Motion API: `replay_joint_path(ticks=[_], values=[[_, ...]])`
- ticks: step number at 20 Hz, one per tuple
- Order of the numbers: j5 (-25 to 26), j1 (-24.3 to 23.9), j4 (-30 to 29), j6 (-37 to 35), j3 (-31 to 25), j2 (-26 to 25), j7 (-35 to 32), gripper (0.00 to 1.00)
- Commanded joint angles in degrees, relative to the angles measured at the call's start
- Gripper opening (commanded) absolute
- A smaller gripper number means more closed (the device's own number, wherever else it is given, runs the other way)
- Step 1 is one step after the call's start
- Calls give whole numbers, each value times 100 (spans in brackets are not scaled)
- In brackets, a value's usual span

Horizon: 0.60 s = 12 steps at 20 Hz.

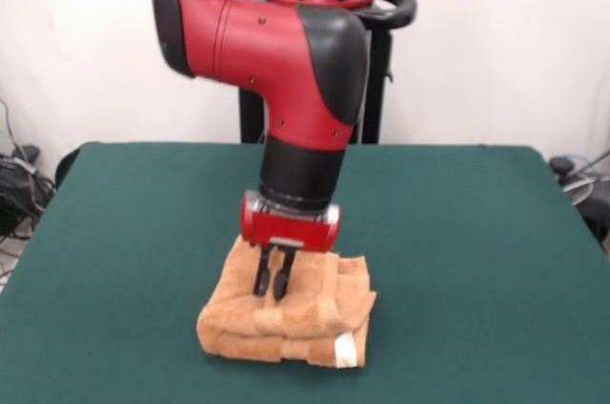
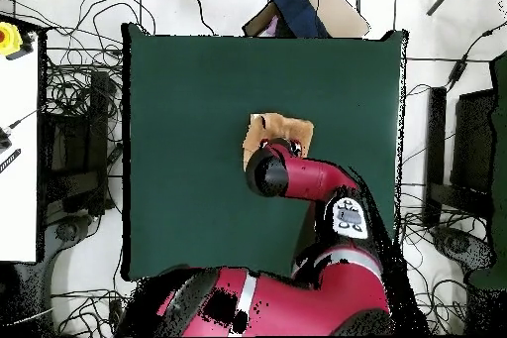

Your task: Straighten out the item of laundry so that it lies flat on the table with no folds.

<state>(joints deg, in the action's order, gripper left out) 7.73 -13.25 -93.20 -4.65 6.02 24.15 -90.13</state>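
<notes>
A small orange-tan terry-cloth towel point(image 1: 291, 316) is seen bunched into a thick, folded bundle on the large rectangular table with the dark green felt-like top point(image 1: 457, 232). In the front view the bundle is set a little toward the near edge of the table and roughly midway between the two side edges; several layers are stacked along its near side, and a small white tag point(image 1: 347, 351) is shown at its near right corner. The black two-fingered gripper point(image 1: 272, 278) on the red and black arm point(image 1: 295, 70) is positioned directly above the towel's upper surface, toward its left half, pointing straight down. The fingers point(image 1: 262, 272) are held narrowly apart, almost closed, with their tips at or pressed into the cloth; whether any fabric is pinched between them cannot be told. In the overhead view part of the towel point(image 2: 287, 127) is covered by the arm's wrist.
</notes>
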Motion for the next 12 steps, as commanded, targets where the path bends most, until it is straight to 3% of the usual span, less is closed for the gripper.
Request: replay_joint_path(ticks=[1, 8, 12], values=[[-398, 476, -1510, -831, -137, 718, -1503, 0], [-1292, 1683, -2351, -1151, 512, 1371, -2407, 0], [-1791, 2655, -2370, -1848, 1195, 1618, -2852, 0]])
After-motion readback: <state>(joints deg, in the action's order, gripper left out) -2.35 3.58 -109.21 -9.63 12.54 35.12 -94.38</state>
